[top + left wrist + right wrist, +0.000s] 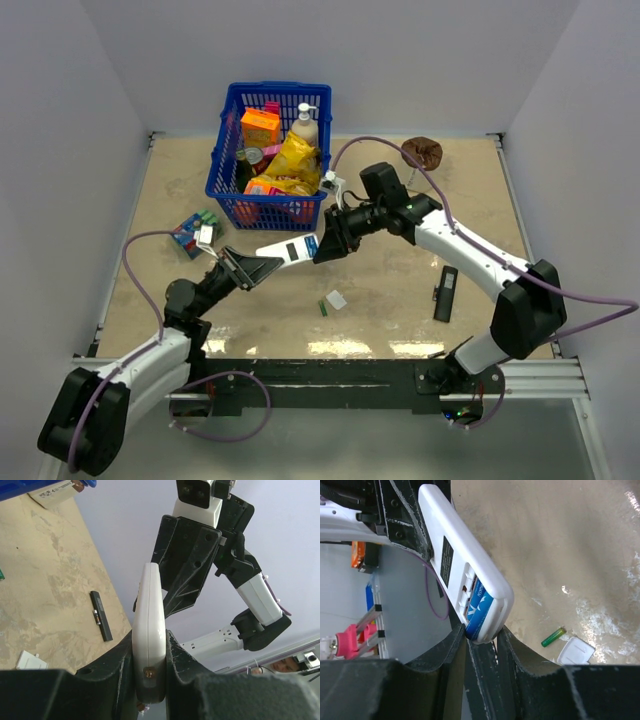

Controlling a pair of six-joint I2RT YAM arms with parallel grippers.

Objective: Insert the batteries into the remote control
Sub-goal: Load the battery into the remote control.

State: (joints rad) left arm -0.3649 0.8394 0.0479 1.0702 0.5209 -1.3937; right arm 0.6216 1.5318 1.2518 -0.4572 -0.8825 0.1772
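My left gripper [262, 268] holds the white remote control [290, 252] above the table, shut on one end of it. In the left wrist view the remote [149, 615] stands edge-on between that gripper's [149, 660] jaws. My right gripper [322, 247] meets the remote's other end. The right wrist view shows the remote [465, 555] with its battery bay open and blue batteries [481, 607] in it. My right gripper [482, 632] is shut around that end, one finger against a blue cell, the other against the remote's front. A green battery [554, 637] lies on the table.
A small white cover piece [337, 299] lies beside the green battery [324, 307]. A slim black remote [445, 293] lies at the right. A blue basket [225, 150] of groceries stands at the back, a battery pack [195, 230] to its left, a brown object [423, 151] back right.
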